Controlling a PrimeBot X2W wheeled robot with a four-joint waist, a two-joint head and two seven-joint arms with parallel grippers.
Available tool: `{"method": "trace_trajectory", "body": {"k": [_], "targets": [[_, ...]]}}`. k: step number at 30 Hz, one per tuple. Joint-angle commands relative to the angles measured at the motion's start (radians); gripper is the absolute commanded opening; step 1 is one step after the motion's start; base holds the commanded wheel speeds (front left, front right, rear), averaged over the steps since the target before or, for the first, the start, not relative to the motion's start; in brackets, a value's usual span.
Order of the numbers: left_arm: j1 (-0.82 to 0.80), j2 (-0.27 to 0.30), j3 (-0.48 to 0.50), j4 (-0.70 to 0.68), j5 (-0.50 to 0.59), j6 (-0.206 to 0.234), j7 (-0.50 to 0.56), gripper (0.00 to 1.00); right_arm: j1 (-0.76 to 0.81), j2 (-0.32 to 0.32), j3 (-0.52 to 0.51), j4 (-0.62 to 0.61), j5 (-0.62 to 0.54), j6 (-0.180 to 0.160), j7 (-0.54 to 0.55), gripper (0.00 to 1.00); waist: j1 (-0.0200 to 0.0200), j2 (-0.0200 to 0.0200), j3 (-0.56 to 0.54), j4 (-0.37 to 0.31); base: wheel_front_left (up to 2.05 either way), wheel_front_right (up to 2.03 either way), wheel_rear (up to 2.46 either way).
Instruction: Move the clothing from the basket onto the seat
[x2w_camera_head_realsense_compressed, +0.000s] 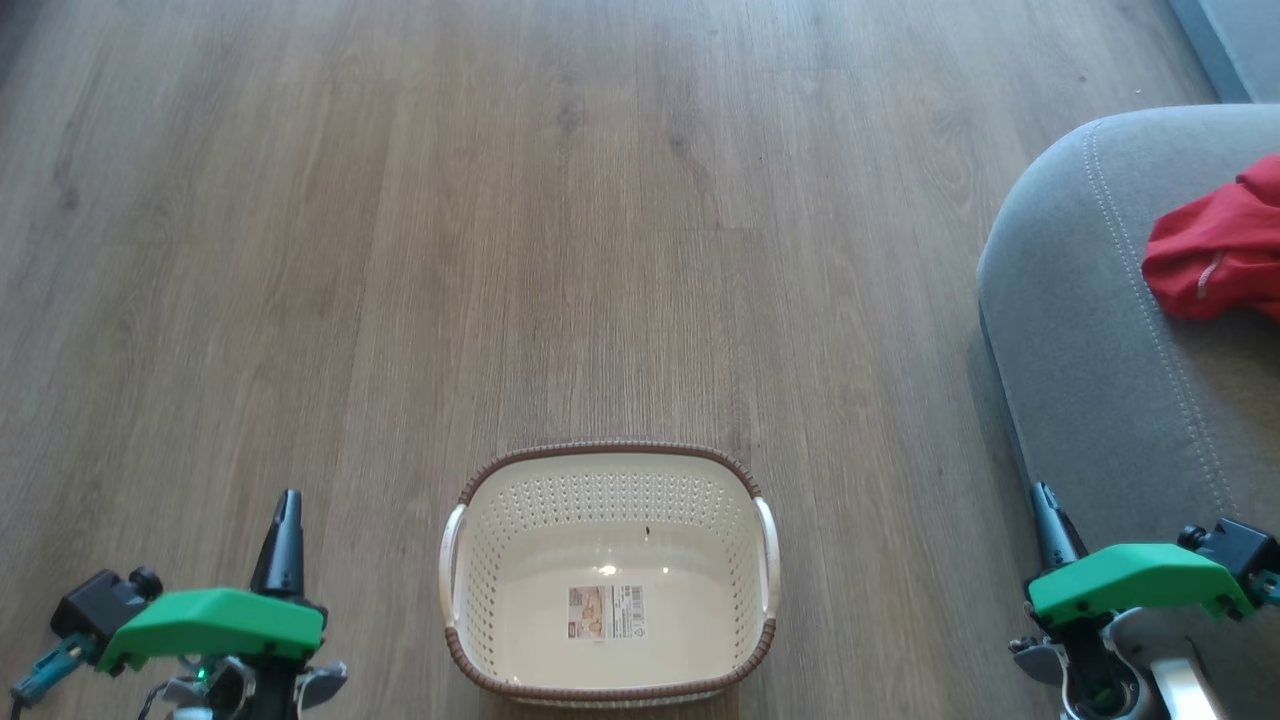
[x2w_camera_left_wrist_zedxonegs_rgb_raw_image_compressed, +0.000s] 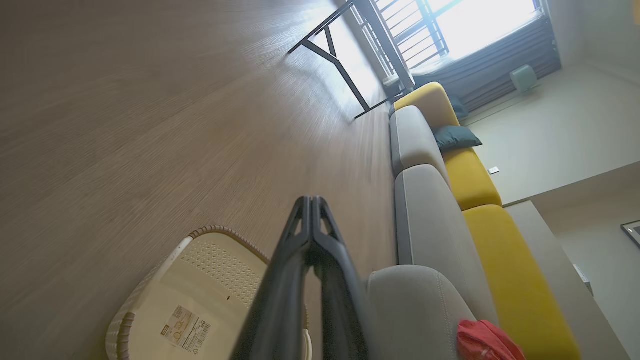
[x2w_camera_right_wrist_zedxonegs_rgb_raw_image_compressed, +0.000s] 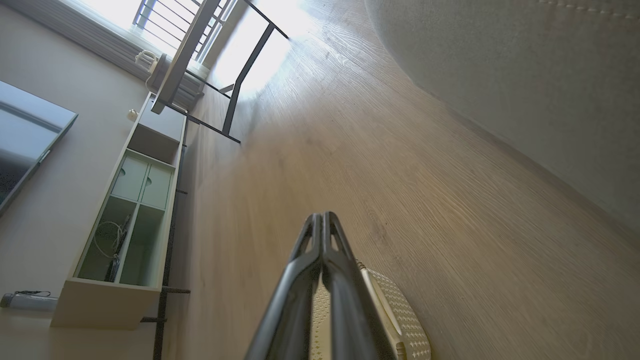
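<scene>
The left gripper (x2w_camera_head_realsense_compressed: 288, 505) sits at the lower left of the head view under its green cover, its two dark fingers pressed together with nothing between them. The left wrist view shows the same, the tips meeting in a point. The right gripper (x2w_camera_head_realsense_compressed: 1044, 497) sits at the lower right, closed in the same way and holding nothing, and it overlaps the near edge of the seat (x2w_camera_head_realsense_compressed: 1080, 340).

Between the two grippers, the basket (x2w_camera_head_realsense_compressed: 610, 448) stands upright on the wood-plank floor (x2w_camera_head_realsense_compressed: 500, 200). Its brown rim faces up, and a printed label (x2w_camera_head_realsense_compressed: 606, 612) lies flat on its bottom. It touches neither gripper.

The clothing (x2w_camera_head_realsense_compressed: 1210, 255) lies bunched on top of the grey seat at the right edge of the head view and is partly cut off by the frame. It is well apart from the basket, with a strip of floor between the basket and the seat's rounded corner.

In the left wrist view, yellow back cushions (x2w_camera_left_wrist_zedxonegs_rgb_raw_image_compressed: 480, 180) run along the sofa behind the seat, and a dark pillow (x2w_camera_left_wrist_zedxonegs_rgb_raw_image_compressed: 455, 137) rests there. Farther off, a black-legged table (x2w_camera_left_wrist_zedxonegs_rgb_raw_image_compressed: 335, 55) stands by a bright window. The right wrist view shows a pale shelf unit (x2w_camera_right_wrist_zedxonegs_rgb_raw_image_compressed: 130, 215) against the wall.
</scene>
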Motion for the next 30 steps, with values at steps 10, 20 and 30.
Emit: {"method": "trace_trajectory", "body": {"k": [10,20,30], "targets": [[-0.065,0.004,0.036,-0.045,-0.126,0.0,0.035,0.0,-0.04,0.0,-0.011,-0.051,0.132,0.004,0.033,0.0,0.0,0.0,-0.004,-0.001,0.0,0.0,0.0],[-0.072,0.003,0.042,-0.053,-0.236,0.001,0.064,0.0,-0.04,0.001,-0.026,-0.063,0.245,0.004,0.062,0.0,0.0,0.0,-0.008,-0.002,0.0,0.0,0.0],[-0.078,0.003,0.048,-0.061,-0.335,0.001,0.091,0.0,-0.041,0.001,-0.039,-0.074,0.347,0.005,0.089,0.0,0.0,0.0,-0.012,-0.003,0.0,0.0,0.0]]}}
